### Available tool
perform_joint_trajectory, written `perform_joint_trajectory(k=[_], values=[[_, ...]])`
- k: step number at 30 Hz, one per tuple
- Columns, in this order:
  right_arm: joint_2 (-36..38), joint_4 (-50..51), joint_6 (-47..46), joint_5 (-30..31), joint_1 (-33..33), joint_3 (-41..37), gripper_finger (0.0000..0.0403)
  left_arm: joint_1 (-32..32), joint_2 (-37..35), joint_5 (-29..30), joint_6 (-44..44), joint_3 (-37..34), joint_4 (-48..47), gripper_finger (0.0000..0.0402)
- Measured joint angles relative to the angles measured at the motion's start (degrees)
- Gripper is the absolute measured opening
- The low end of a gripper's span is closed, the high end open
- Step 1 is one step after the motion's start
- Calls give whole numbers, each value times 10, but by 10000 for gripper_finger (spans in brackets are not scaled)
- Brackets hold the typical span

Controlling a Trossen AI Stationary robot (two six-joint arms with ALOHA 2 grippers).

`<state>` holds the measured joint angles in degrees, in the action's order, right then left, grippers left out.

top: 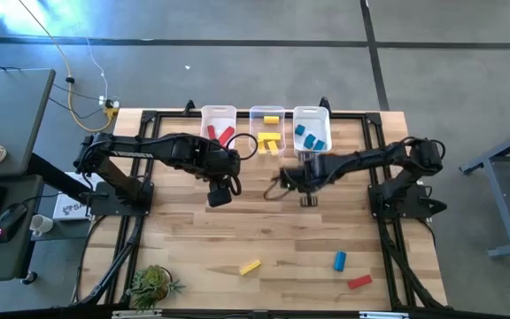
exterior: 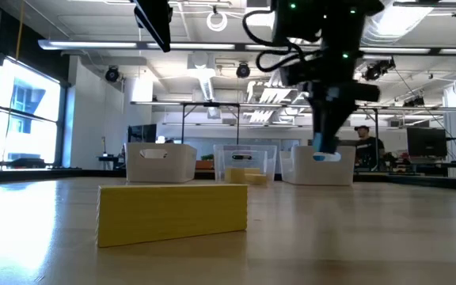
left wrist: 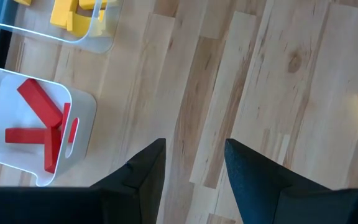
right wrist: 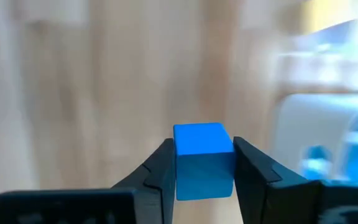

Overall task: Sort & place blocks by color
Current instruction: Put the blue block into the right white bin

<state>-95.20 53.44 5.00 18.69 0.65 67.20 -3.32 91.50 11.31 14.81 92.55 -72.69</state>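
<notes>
Three bins stand in a row at the far edge: one with red blocks [top: 219, 133], one with yellow blocks [top: 267, 137], one with blue blocks [top: 311, 135]. My right gripper [top: 308, 182] hovers just near of the blue bin [right wrist: 328, 143] and is shut on a blue cube [right wrist: 204, 158]. My left gripper [top: 220, 190] hangs open [left wrist: 194, 165] over bare wood near the red bin [left wrist: 39, 124], touching nothing. A yellow block [top: 250, 267], a blue block [top: 339, 260] and a red block [top: 359, 282] lie flat on the table near its near edge. My right gripper pinches the blue cube by two opposite side faces [right wrist: 180, 165], one finger on each. In the low view the cube [exterior: 321, 157] hangs at the fingertips, lifted clear of the table, with the fingers pointing down from above.
The yellow block [exterior: 172, 212] fills the low view's foreground. A small potted plant [top: 153, 283] sits at the near left corner. Black frame rails [top: 388, 239] run along the table's sides. Bare wood lies between the arms and the near blocks. A person sits in the room behind [exterior: 364, 142].
</notes>
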Motion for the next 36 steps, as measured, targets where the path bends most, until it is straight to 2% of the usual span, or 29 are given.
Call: perform_joint_trajectory(k=[9,18,25,36], values=[[0,3,45,49,119,74,96,0,0,0,0,0,0,154],[0,-11,40,36,231,56,101,0,0,0,0,0,0,154],[0,-23,4,20,288,41,106,0,0,0,0,0,0,154],[0,-43,-16,28,309,41,196,5,0,-18,0,0,1,154]])
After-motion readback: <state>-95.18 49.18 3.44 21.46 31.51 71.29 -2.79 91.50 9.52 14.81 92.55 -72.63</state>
